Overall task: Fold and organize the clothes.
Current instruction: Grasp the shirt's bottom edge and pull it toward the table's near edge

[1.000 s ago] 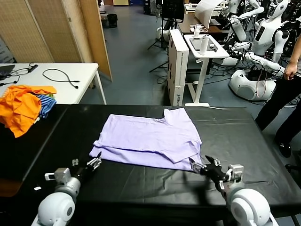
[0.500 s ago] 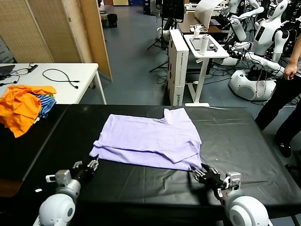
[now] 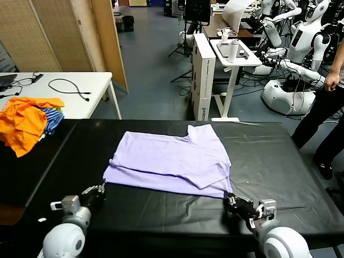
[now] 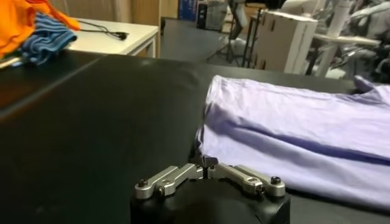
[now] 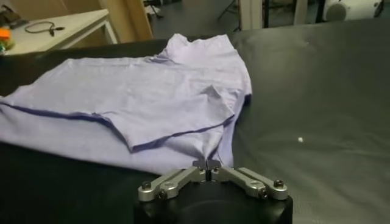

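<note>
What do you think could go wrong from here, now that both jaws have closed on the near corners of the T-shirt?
1. The left gripper and right gripper each pinch only a thin corner of the T-shirt; the soft fabric may slip out when lifted.
2. The T-shirt is already folded in layers, so a gripper may hold only one layer and the fold could fall open.
3. An uneven lift could drag it crooked across the black table.

Both arms end in rounded pale grey shells, with black wrist blocks. Each gripper has silver metal links with dark screws; the fingertips look black, I think.
</note>
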Action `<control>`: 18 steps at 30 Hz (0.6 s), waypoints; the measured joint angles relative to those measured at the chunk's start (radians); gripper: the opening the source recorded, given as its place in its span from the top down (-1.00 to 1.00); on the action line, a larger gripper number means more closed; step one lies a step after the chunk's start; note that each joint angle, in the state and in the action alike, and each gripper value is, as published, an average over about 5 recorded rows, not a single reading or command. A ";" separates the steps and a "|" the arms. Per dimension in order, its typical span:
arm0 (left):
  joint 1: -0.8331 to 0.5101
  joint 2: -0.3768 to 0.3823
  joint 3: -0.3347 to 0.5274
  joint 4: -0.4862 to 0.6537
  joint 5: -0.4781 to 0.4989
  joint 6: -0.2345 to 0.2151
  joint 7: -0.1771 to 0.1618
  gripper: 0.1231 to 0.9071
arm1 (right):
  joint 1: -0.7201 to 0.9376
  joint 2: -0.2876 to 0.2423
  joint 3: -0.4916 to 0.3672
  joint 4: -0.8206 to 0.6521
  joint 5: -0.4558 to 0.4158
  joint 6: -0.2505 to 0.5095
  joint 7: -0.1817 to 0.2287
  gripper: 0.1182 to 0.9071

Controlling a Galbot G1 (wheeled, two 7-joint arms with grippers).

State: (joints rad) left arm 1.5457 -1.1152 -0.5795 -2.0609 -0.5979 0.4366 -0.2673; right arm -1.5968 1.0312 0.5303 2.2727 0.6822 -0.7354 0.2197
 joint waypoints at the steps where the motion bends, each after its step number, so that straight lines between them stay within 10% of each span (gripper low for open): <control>1: 0.018 -0.002 -0.004 -0.018 0.001 0.004 -0.007 0.93 | -0.012 -0.001 0.003 0.013 -0.002 -0.001 0.004 0.94; 13: 0.219 -0.028 -0.039 -0.176 0.036 0.025 -0.042 0.93 | -0.092 -0.004 0.025 0.102 -0.007 -0.001 0.036 0.94; 18: 0.248 -0.037 -0.040 -0.195 0.036 0.037 -0.061 0.93 | -0.109 -0.003 0.031 0.124 -0.037 -0.001 0.044 0.56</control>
State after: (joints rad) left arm 1.7941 -1.1522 -0.6194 -2.2554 -0.5617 0.4741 -0.3288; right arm -1.7061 1.0285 0.5613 2.3967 0.6456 -0.7365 0.2640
